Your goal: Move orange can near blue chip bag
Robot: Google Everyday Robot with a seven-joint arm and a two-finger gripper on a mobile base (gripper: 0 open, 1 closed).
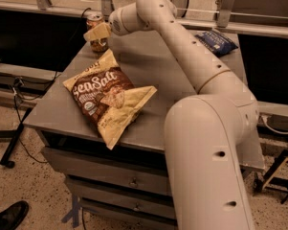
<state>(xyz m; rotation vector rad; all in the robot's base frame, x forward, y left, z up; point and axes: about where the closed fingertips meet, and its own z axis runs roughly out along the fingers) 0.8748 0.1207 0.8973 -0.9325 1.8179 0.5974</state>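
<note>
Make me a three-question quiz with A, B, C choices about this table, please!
1. Where is the orange can?
A. at the far left corner of the table
B. on the floor
C. in a drawer

2. How many chip bags lie on the table?
A. one
B. two
C. four

3. How is the can sitting?
A. tipped on its side
B. crushed flat
C. standing upright

Answers:
1 A: the can is at the far left corner, with the jaws of the gripper right at it.
2 B: the Sea Salt bag lies in front and the blue chip bag at the far right.
3 C: its silver top faces up.
</note>
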